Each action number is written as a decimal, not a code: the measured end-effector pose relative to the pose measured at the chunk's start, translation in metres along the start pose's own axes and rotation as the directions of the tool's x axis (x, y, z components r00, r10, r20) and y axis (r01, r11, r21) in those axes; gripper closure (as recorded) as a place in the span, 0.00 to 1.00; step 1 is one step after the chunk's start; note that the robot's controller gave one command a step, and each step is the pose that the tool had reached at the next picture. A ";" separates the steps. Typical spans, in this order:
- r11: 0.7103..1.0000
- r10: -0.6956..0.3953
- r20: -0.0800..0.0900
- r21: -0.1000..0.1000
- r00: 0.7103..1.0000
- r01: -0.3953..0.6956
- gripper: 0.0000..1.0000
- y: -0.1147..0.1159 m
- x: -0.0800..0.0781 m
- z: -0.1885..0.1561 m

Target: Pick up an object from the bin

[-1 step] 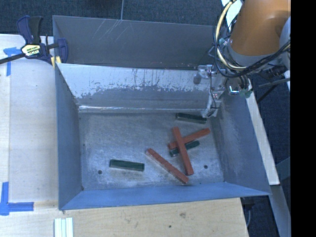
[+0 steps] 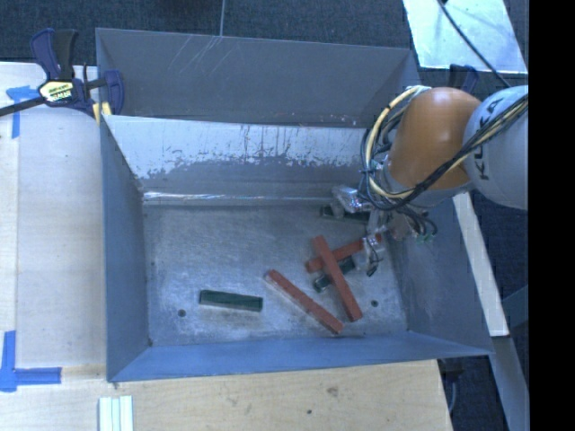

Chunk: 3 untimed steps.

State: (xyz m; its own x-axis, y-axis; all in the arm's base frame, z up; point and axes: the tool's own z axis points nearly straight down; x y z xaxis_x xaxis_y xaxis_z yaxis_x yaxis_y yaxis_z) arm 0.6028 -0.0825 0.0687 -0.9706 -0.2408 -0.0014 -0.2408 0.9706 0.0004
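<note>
Approach step, I judge — the end effector hangs over the crossed red-brown sticks at centre right, its opening impossible to tell — next it must settle around one.

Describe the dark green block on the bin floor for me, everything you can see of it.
The dark green block is a short, flat bar with straight edges, dull, maybe plastic. It lies flat on the bin floor, towards the view's lower left, its long side nearly level across the view. Nothing else touches it: the nearest red stick lies apart to its right, and the pincer hangs farther right.
</note>
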 end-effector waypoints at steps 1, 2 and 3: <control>0.999 -0.034 0.006 0.005 0.999 0.034 0.00 -0.033 0.004 -0.034; 0.999 -0.033 0.000 0.001 0.999 0.033 0.00 -0.029 0.011 -0.032; 1.000 -0.013 0.003 0.000 1.000 0.013 0.00 -0.035 0.013 -0.001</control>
State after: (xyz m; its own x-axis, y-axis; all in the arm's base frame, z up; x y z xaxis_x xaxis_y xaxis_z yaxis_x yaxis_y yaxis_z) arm 0.5985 -0.1192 0.0698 -0.9673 -0.2534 -0.0041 -0.2535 0.9673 -0.0001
